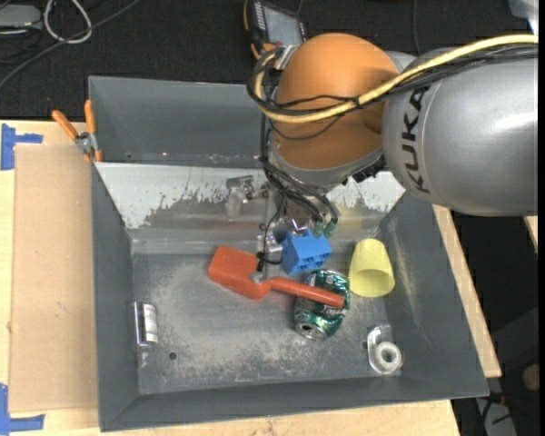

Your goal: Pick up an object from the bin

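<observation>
Overhead view of the grey metal bin with the arm reaching in from the right. The arm's orange cover, wrapped by black and yellow cables, hangs over the back half of the bin. Below it the gripper is lowered to near the floor at the bin's centre. Its tip stands just left of a blue block, touching or nearly touching that block, and directly above the flat head of an orange-red scraper. Whether the gripper is apart, together or clamped on either thing cannot be told from this view.

The scraper's handle runs right and slightly forward and lies across the top of a crushed green can. The can lies just in front of the blue block. A yellow cup lies on its side to the right of the block, apart from it. A small silver cylinder lies alone near the front left corner, and a silver ring lies near the front right corner.
</observation>
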### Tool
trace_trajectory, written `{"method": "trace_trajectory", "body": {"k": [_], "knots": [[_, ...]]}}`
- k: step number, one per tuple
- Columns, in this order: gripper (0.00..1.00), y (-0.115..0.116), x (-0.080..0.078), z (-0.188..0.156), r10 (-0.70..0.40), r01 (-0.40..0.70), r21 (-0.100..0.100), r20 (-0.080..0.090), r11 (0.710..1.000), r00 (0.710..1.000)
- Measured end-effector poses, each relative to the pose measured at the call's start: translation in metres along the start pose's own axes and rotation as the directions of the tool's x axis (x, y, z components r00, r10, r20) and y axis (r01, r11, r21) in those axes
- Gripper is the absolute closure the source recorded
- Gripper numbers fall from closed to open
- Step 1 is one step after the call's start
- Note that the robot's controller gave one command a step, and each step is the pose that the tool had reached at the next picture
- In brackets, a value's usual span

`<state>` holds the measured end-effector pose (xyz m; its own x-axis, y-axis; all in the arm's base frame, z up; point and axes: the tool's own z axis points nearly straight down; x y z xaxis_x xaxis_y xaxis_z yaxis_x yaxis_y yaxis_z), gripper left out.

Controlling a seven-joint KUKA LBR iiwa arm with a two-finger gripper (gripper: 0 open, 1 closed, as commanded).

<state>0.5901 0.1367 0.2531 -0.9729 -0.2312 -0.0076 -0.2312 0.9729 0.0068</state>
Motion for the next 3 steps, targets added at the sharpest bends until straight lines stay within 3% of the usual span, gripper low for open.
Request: {"method": "trace_trajectory", "body": {"k": [1, 2, 3], "knots": [[0.00, -0.046, 0.035, 0.015, -0.114, 0.114, 0.006, -0.011, 0.993, 0.993], [0.00, -0.048, 0.037, 0.020, -0.074, 0.074, 0.003, -0.006, 0.997, 0.997], [0.00, -0.056, 0.041, 0.047, 0.190, -0.190, 0.009, -0.015, 0.982, 0.982]]}}
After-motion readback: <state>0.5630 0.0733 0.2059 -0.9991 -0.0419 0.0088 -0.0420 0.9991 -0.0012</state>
